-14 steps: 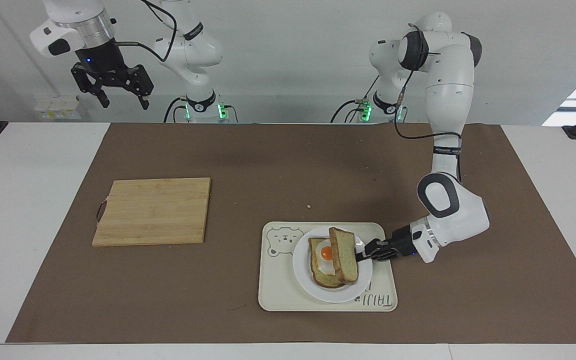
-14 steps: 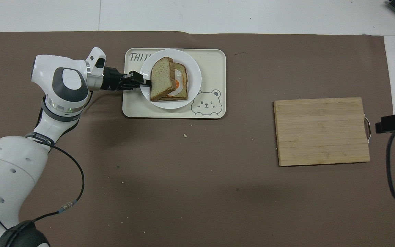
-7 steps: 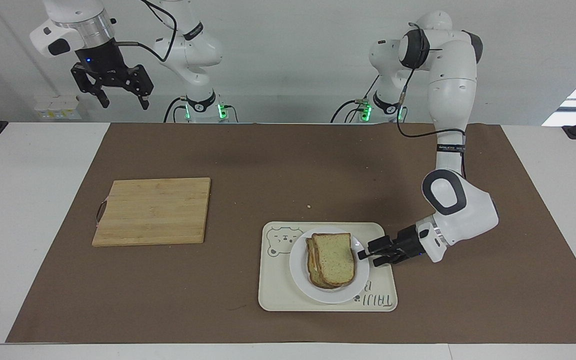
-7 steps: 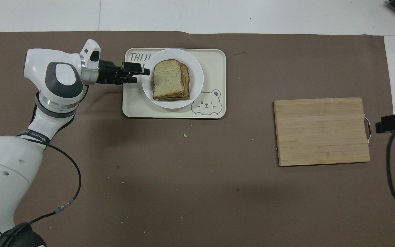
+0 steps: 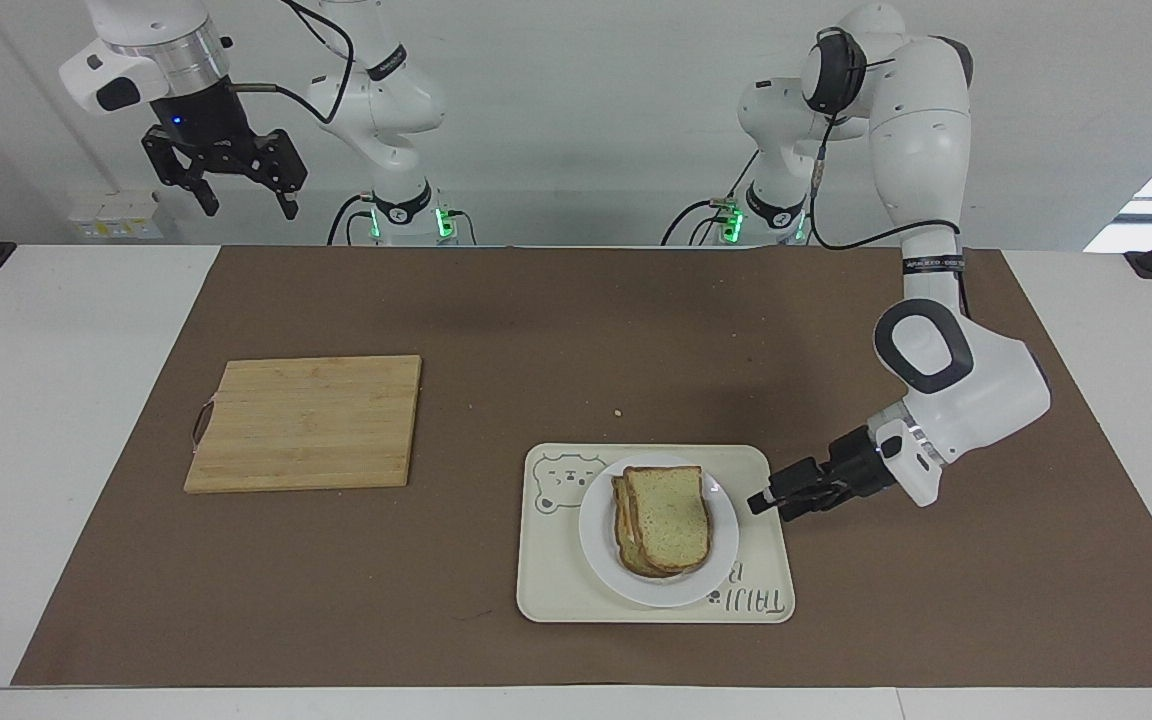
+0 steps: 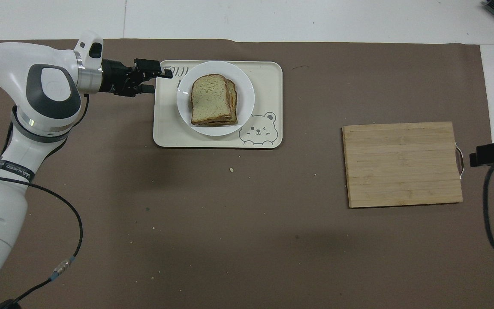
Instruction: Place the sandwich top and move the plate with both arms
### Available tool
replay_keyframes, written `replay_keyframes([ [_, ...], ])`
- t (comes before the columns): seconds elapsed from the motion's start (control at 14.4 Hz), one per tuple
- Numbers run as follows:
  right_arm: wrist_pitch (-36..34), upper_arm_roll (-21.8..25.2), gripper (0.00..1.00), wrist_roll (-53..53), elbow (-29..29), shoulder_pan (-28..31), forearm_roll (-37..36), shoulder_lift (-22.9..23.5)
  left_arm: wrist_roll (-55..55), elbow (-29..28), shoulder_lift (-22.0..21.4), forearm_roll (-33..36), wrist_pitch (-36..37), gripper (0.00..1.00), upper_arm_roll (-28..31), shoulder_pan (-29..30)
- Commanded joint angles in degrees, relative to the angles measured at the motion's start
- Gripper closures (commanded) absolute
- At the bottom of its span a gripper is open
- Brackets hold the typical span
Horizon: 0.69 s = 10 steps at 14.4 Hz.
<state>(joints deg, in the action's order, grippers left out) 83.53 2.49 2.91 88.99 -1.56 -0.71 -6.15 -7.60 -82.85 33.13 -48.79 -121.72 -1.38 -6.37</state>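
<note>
In the facing view the sandwich top (image 5: pixel 673 516) lies flat on the stacked slices at the lower middle of the frame, covering them, and the stack sits on the plate (image 5: pixel 596 530), which rests on the cream tray (image 5: pixel 556 590) with the bear drawing. In the overhead view the same stack sits in the upper middle of the frame, sandwich top (image 6: pixel 208 98) uppermost on the plate (image 6: pixel 242 116). The left gripper (image 5: pixel 768 500) hangs low over the tray's edge, just right of the plate in the facing view, its jaws parted and holding nothing, clear of the bread. The right gripper (image 5: pixel 246 205) waits high in the upper left of the facing view, its jaws spread wide and empty. A wooden cutting board (image 5: pixel 306 422) lies on the brown mat (image 5: pixel 496 330) of the worktop, at middle left in the facing view, well apart from the tray.
</note>
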Motion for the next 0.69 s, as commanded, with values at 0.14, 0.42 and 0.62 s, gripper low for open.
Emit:
replay_keyframes([
  [0.14,0.93,-0.12,0.0,-1.68,0.22,0.41,-0.34,0.34,7.51,-1.35,-6.4,18.07,5.34,0.0,3.65,-0.14],
  [0.42,1.73,-0.21,0.0,-1.15,0.92,-1.33,-0.61,-0.35,8.47,-1.43,-11.5,33.54,8.68,0.0,5.16,-0.05],
  [0.62,1.73,-0.21,0.0,-1.15,1.1,-1.87,-0.61,-0.36,11.02,-1.52,-16.15,42.79,13.07,0.0,5.59,-0.05],
])
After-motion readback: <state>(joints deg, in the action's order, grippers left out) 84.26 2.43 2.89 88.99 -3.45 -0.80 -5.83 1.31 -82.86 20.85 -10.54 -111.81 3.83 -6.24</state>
